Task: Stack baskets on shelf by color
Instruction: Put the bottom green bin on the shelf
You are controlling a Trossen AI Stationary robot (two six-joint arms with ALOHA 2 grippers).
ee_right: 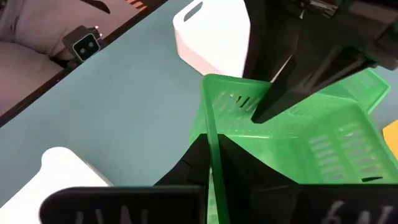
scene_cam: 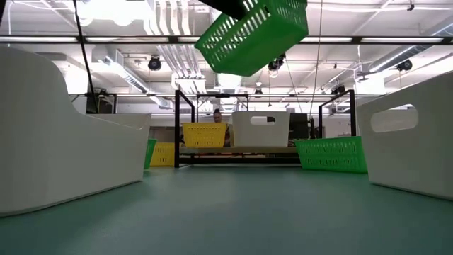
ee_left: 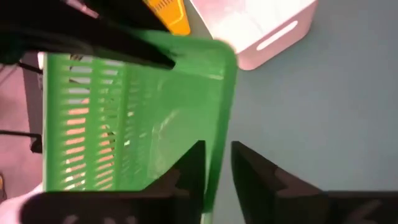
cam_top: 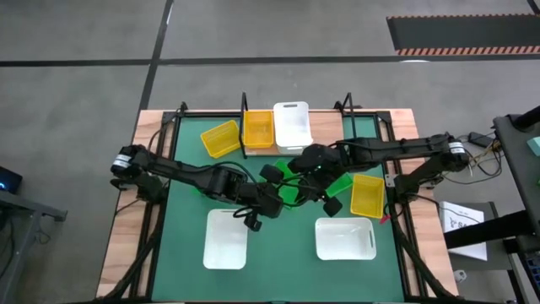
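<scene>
A green basket [cam_top: 292,192] hangs tilted in the air over the middle of the mat, high in the low view [scene_cam: 251,34]. My left gripper [cam_top: 277,201] is opening around its rim and my right gripper [cam_top: 305,173] is shut on it, from opposite sides. The shelf [scene_cam: 233,160] stands at the far edge, with a yellow basket [cam_top: 258,128] and a white basket [cam_top: 292,125] on its board. A second green basket [cam_top: 342,182] rests flat on the mat to the right. My left gripper is letting go of the green basket at one wall's rim [ee_left: 219,155], one finger [ee_left: 194,167] inside and one [ee_left: 252,177] outside. The basket is lifted clear of the mat and tilted. My right gripper holds another wall's rim [ee_right: 210,134] of the same basket, one finger [ee_right: 249,171] inside and one [ee_right: 191,163] outside. My left gripper's fingers [ee_right: 280,93] show on the far wall.
A yellow basket [cam_top: 220,139] lies on the mat left of the shelf and another [cam_top: 367,195] at the right. Two white baskets [cam_top: 226,239] [cam_top: 344,239] stand near the front edge. The mat between them is bare.
</scene>
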